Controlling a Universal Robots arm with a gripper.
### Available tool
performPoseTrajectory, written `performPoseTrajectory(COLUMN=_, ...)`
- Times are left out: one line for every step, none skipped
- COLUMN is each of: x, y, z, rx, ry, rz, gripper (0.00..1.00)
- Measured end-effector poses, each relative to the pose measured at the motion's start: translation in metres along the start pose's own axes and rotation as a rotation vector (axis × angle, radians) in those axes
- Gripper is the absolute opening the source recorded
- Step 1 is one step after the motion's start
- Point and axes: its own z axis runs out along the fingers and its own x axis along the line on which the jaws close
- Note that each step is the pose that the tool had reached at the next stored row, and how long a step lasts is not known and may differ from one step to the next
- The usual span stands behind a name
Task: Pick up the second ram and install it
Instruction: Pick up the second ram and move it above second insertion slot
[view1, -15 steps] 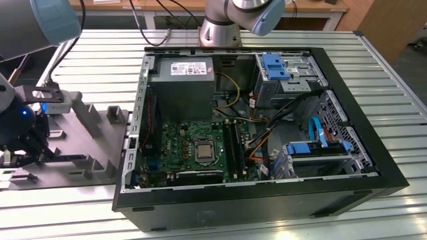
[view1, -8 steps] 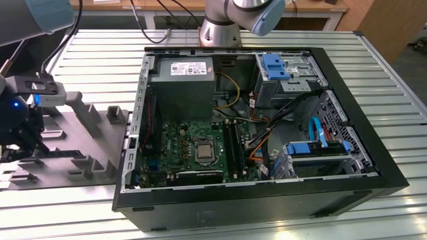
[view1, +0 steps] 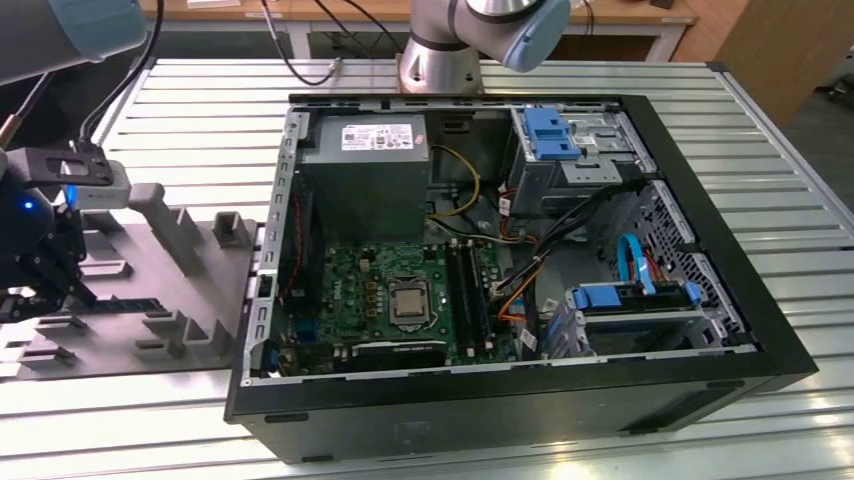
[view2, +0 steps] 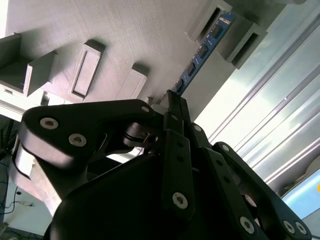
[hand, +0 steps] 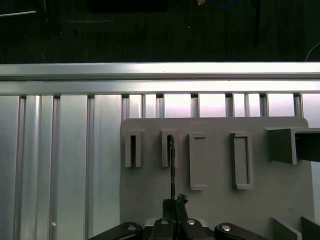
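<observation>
The second ram (view2: 202, 52) is a slim dark blue stick with dark chips, held on edge above a narrow slot of the grey holder block (view2: 130, 30). In the first wrist view the second ram (hand: 172, 170) appears edge-on as a thin dark line running from over the slot (hand: 169, 147) to my fingertips. My gripper (view2: 172, 97) (hand: 175, 202) is shut on the near end of the stick. In the exterior view my gripper (view1: 30, 295) hangs over the holder block (view1: 174, 300) at that view's far left, away from the green motherboard (view1: 360, 290).
An open black computer case (view1: 507, 400) lies on the slatted metal table (view1: 787, 200), with long black memory slots (view1: 463, 290) beside the processor socket (view1: 404, 303). Cables, a power supply (view1: 363, 180) and blue drive brackets crowd the case. The holder has several other pockets and raised posts.
</observation>
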Motion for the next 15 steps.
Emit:
performPoseTrajectory(x=0.0000, y=0.0000, z=0.0000, rx=0.0000, ry=0.0000, rz=0.000, gripper=0.12)
performPoseTrajectory(x=0.0000, y=0.0000, z=0.0000, rx=0.0001, ry=-0.0001, rz=0.000, gripper=0.12)
performPoseTrajectory(x=0.0000, y=0.0000, z=0.0000, rx=0.0000, ry=-0.0001, rz=0.000, gripper=0.12)
performPoseTrajectory(x=0.0000, y=0.0000, z=-0.0001, rx=0.0000, ry=0.0000, rz=0.000, gripper=0.12)
performPoseTrajectory(x=0.0000, y=0.0000, z=-0.0002, rx=0.0000, ry=0.0000, rz=0.000, gripper=0.12)
performPoseTrajectory(x=0.0000, y=0.0000, z=-0.0002, rx=0.0000, ry=0.0000, rz=0.000, gripper=0.12)
performPoseTrajectory(x=0.0000, y=0.0000, z=-0.0002, rx=0.0000, ry=0.0000, rz=0.000, gripper=0.12)
performPoseTrajectory(x=0.0000, y=0.0000, z=-0.0002, rx=0.0000, ry=0.0000, rz=0.000, gripper=0.12)
performPoseTrajectory(x=0.0000, y=0.0001, z=-0.0006, rx=-0.0001, ry=0.0001, rz=0.000, gripper=0.12)
performPoseTrajectory(x=0.0000, y=0.0002, z=-0.0017, rx=-0.0006, ry=0.0004, rz=0.000, gripper=0.12)
performPoseTrajectory(x=0.0000, y=0.0002, z=-0.0029, rx=-0.0003, ry=0.0002, rz=0.000, gripper=0.12)
performPoseTrajectory(x=-0.0001, y=0.0003, z=-0.0047, rx=0.0000, ry=-0.0001, rz=0.000, gripper=0.12)
performPoseTrajectory(x=-0.0001, y=0.0005, z=-0.0075, rx=-0.0002, ry=0.0000, rz=0.000, gripper=0.12)
performPoseTrajectory(x=-0.0001, y=0.0006, z=-0.0103, rx=0.0001, ry=-0.0002, rz=0.000, gripper=0.12)
performPoseTrajectory(x=-0.0002, y=0.0008, z=-0.0136, rx=-0.0001, ry=-0.0001, rz=0.000, gripper=0.12)
